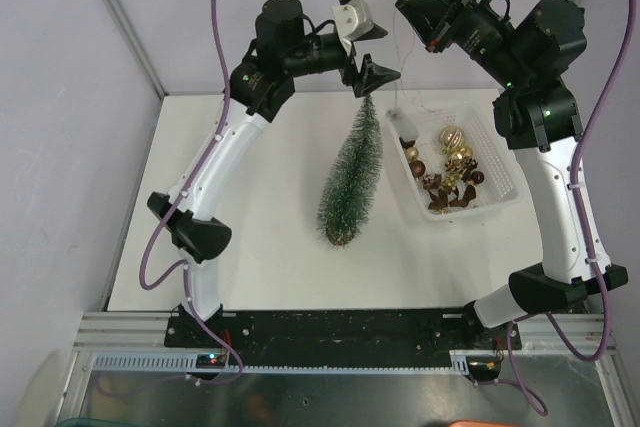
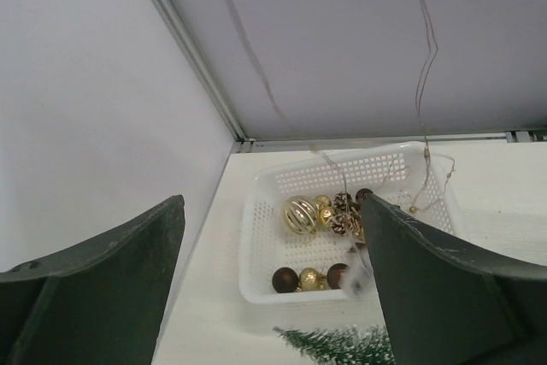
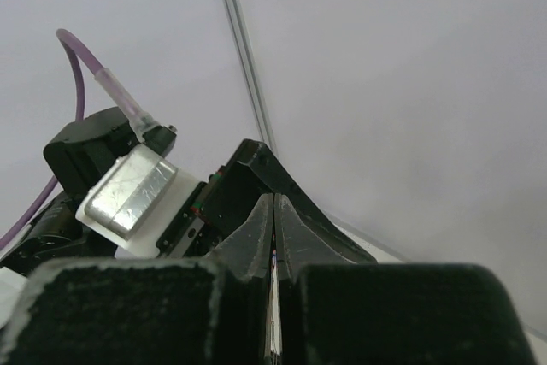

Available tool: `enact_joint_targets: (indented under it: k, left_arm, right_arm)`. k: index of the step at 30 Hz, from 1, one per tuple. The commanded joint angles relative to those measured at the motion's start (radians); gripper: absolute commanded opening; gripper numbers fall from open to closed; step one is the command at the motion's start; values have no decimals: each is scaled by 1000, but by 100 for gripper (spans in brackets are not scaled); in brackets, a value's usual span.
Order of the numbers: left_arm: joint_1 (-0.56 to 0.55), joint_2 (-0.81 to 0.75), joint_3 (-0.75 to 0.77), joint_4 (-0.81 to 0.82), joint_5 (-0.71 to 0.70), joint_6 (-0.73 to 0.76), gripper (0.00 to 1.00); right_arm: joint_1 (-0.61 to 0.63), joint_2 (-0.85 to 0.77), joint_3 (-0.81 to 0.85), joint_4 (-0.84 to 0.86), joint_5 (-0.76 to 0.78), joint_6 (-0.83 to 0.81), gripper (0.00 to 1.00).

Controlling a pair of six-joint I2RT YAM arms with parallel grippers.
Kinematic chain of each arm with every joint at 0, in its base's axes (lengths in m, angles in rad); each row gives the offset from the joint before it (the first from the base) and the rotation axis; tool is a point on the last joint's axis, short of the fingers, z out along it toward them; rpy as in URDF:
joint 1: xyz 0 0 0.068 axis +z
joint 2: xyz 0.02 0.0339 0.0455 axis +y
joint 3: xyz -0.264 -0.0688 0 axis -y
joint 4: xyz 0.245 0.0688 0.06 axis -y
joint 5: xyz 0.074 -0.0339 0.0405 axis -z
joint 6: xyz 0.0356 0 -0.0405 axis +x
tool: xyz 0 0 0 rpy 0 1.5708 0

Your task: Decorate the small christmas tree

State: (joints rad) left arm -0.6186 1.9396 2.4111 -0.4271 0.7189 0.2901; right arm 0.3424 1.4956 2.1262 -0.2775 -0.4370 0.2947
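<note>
Apparent step: stringing wire [image 2: 420, 83] on tree [image 1: 352, 182], centre frame. Right gripper [image 3: 273, 220] pinches wire; left gripper [image 1: 370, 54] gapes, empty. Next: drape over treetop.

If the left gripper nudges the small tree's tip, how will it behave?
It probably tips easily: the small christmas tree is tall and slim over a small base. It is likely light for its size, being all bristles. Those should give, so the open left gripper may get a soft hold.

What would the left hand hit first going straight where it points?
Probably the thin hanging wire, framed between the left hand's open fingers; the tree tip lies below that line, the white basket too. Depth unclear.
</note>
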Motion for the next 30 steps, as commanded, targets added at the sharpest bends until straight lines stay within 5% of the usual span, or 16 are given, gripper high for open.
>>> enact_joint_targets:
  k: [1, 7, 14, 26, 30]
  left_arm:
    - [-32, 17, 46, 53, 5, 36, 89]
    - [-40, 59, 94, 101, -2, -25, 86]
    - [-40, 75, 87, 159, -102, -45, 35]
    - [-55, 82, 58, 331, -359, 56, 7]
    - [-61, 53, -16, 392, -460, 171, 1]
  right_arm:
    - [-12, -30, -16, 67, -32, 9, 0]
    - [-40, -57, -72, 100, -46, 22, 0]
    - [-76, -92, -124, 113, -43, 22, 0]
    - [-122, -192, -305, 120, 42, -48, 0]
    - [-123, -231, -406, 132, 79, -74, 13]
